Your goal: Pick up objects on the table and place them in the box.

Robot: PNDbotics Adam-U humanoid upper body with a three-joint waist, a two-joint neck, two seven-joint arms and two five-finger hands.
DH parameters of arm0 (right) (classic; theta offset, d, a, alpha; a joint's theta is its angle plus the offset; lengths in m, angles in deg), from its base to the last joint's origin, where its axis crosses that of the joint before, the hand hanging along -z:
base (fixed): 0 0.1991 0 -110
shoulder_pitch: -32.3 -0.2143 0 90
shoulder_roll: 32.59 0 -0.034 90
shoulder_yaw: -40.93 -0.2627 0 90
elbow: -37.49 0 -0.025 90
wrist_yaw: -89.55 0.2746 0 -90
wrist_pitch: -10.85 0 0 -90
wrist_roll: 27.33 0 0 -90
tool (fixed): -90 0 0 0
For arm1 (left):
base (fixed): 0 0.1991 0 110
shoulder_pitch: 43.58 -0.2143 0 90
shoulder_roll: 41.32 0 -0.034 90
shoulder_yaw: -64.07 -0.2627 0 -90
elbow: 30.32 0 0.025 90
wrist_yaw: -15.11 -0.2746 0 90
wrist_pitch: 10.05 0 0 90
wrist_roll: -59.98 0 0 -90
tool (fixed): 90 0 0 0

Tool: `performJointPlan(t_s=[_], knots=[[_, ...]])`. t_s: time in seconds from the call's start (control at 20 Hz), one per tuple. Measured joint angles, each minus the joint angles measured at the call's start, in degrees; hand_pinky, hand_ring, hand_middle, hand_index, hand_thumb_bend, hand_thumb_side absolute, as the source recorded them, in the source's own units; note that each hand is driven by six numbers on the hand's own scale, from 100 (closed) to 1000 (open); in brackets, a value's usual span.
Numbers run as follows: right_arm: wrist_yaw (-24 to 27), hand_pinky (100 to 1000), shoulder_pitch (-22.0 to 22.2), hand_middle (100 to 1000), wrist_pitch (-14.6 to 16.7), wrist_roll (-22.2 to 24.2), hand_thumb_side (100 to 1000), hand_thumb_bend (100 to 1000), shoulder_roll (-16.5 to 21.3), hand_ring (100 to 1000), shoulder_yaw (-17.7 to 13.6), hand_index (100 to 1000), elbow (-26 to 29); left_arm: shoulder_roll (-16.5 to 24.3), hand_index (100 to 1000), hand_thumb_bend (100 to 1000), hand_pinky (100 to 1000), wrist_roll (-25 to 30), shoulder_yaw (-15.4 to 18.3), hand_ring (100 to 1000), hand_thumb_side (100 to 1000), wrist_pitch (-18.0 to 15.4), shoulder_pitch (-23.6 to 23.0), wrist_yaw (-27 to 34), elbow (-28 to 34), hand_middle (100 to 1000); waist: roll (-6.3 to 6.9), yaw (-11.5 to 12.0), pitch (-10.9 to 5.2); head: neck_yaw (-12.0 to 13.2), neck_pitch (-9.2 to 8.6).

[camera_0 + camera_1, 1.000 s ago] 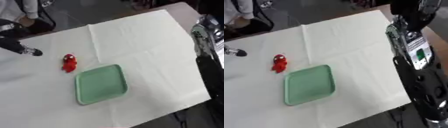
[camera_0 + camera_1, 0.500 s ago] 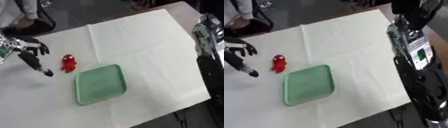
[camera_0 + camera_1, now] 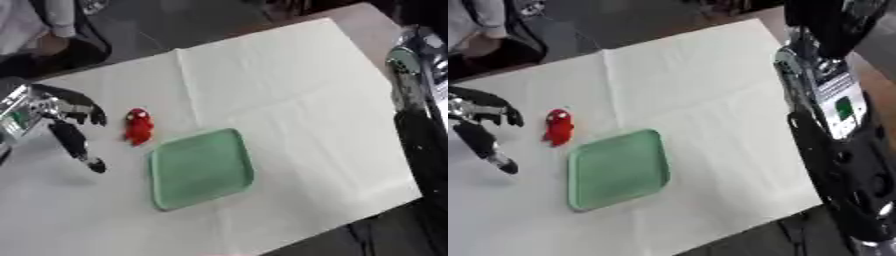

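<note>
Table [image 3: 289,90], covered by a pale cloth, fills most of both views and runs askew from lower left to upper right, giving a plain, uncluttered surface for the pick. Right arm [image 3: 833,130] occupies the right edge of the frame as a tall black and silver column; it is held raised at the table edge and takes no part in the work, and its hand does not show in either view. Green tray [image 3: 201,167], shallow and square with rounded corners, lies flat at the lower centre of the frame and appears to serve as the box named in the task; it holds nothing, so the task is judged to be at its first transfer. Its position just beside the object keeps the carry short. Left hand [image 3: 66,120] enters from the left edge at mid height, with fingers spread and one long finger extended downward toward the cloth; it is open and grips nothing, a posture suited to an approach from the side. Red object [image 3: 137,126], a small rounded figure, stands on the cloth at centre left, between the left hand and the tray's upper left corner, apart from the hand and near the tray rim.
</note>
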Motion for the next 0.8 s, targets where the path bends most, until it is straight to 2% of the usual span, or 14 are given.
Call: performJointPlan(t_s=[0.2,0.45,0.8], knots=[[0.00,209,-0.01,420,0.01,0.00,504,100,-0.03,365,0.00,477,0.00,-1.38,993,795,668,-6.01,1.47,836,588,0.32,-0.70,-1.83,-2.09,939,-0.01,-0.06,0.03,0.42,0.00],[0.24,210,-0.46,418,0.00,0.02,504,100,-0.68,363,0.04,476,0.00,-2.21,1000,794,675,-14.17,3.51,838,604,0.69,-2.20,-2.45,-5.10,951,-0.06,-0.73,0.38,0.96,0.00],[0.95,210,-0.82,418,-0.24,0.36,504,100,-1.47,364,0.05,476,0.00,-3.51,1000,781,671,-18.85,5.75,831,604,0.52,-3.02,-2.76,-8.60,948,-0.08,-1.31,0.68,1.50,0.00]])
